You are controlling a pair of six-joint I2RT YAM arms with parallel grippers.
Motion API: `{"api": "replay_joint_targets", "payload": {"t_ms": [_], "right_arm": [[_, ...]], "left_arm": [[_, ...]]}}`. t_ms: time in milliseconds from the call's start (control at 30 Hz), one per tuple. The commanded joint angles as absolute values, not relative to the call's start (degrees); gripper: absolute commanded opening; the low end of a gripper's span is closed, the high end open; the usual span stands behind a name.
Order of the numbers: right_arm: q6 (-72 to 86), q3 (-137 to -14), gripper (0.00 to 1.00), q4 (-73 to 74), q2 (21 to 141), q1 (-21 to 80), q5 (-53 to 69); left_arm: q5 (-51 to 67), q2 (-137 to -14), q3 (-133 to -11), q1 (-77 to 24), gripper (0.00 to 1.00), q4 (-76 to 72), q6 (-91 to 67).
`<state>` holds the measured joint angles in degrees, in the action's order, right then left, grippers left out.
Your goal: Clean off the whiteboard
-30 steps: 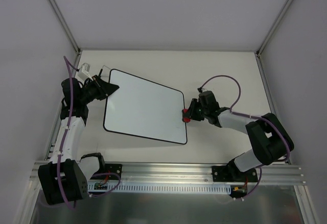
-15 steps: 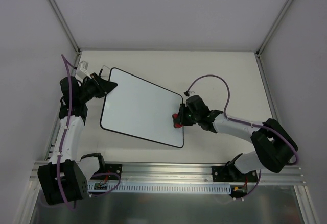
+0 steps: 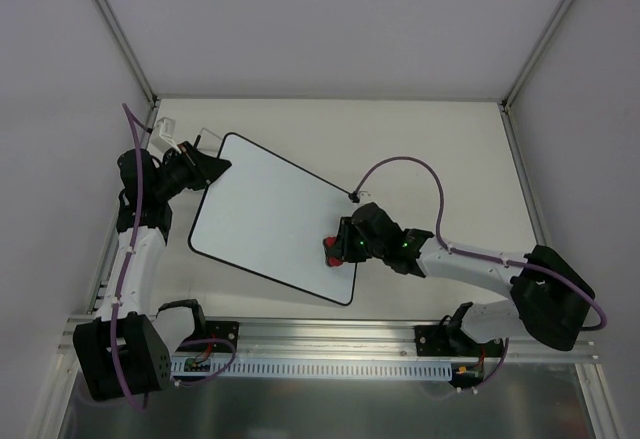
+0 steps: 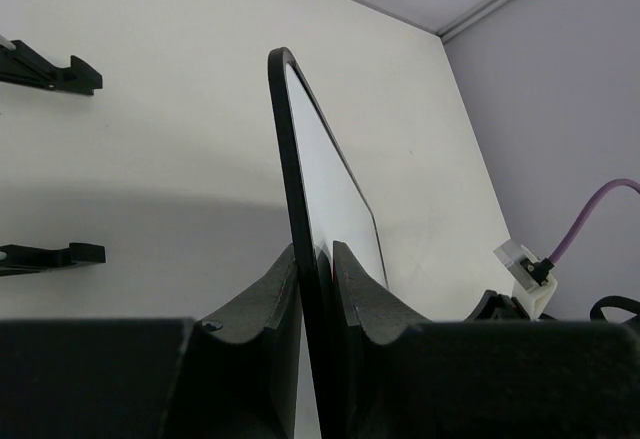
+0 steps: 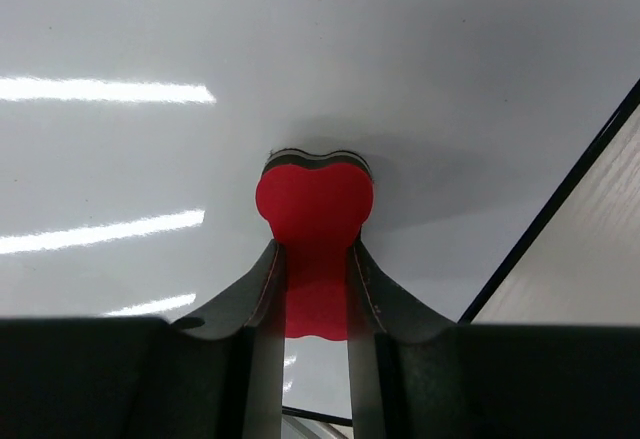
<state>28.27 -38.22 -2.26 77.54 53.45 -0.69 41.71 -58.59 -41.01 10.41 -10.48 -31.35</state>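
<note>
**Whiteboard pinned at one corner, eraser down near the opposite edge**

Whiteboard (image 3: 270, 214): tilts over the pale worktop (image 3: 440, 139), its left end held up, left of centre, skewed so its long edges run diagonally. Shows rounded corners and a thin black border. Looks plain white across the whole face from above, with no marks to be made out. Reflects streaks of light in the right wrist view.

Left pincer (image 3: 213, 169): sits at the board's far-left corner. Closes its two black fingers (image 4: 270, 289) on the board's edge, one on each side, as the left wrist view shows with the board seen edge-on and running away from the camera. Grips the border itself, with no gap visible between fingers and board.

Right pincer (image 3: 338, 249): reaches in from the right, low over the board's near-right area. Clamps a red bone-shaped eraser (image 5: 315, 204) by its narrow waist, with the rounded head sticking out past the fingertips. Presses that head onto the white surface, or so it appears from the close shadow around it. Shows a thin dark layer under the red top at the head's far rim.

Eraser position: just inside the board's right-hand black border, towards the near-right corner, with bare worktop just beyond.

Elsewhere: purple cable (image 3: 405, 162) arching over the right arm; two black bracket-like pieces (image 4: 45, 64) on the worktop left of the board in the left wrist view, kind not clear; aluminium rail (image 3: 330, 336) along the near edge, carrying both arm bases.
</note>
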Motion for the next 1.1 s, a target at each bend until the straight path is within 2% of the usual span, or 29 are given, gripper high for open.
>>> {"api": "replay_joint_targets", "payload": {"t_ms": [0, 400, 767, 1067], "right_arm": [[30.76, -36.74, 0.00, -0.36, 74.36, 55.46, 0.44], [32.69, -36.39, 0.00, 3.16, 71.81, 59.59, -6.05], [40.52, -22.95, 0.00, -2.11, 71.63, 57.22, -14.41], [40.78, -19.07, 0.00, -3.25, 70.58, 53.88, -14.85]], "left_arm": [[44.48, -57.57, -44.30, 9.23, 0.00, -20.04, -27.68], [43.07, -58.27, -44.82, 9.14, 0.00, -20.04, -28.21], [43.07, -58.36, -44.65, 9.23, 0.00, -19.95, -28.74], [43.07, -57.66, -44.30, 9.14, 0.00, -20.04, -29.18]]}}
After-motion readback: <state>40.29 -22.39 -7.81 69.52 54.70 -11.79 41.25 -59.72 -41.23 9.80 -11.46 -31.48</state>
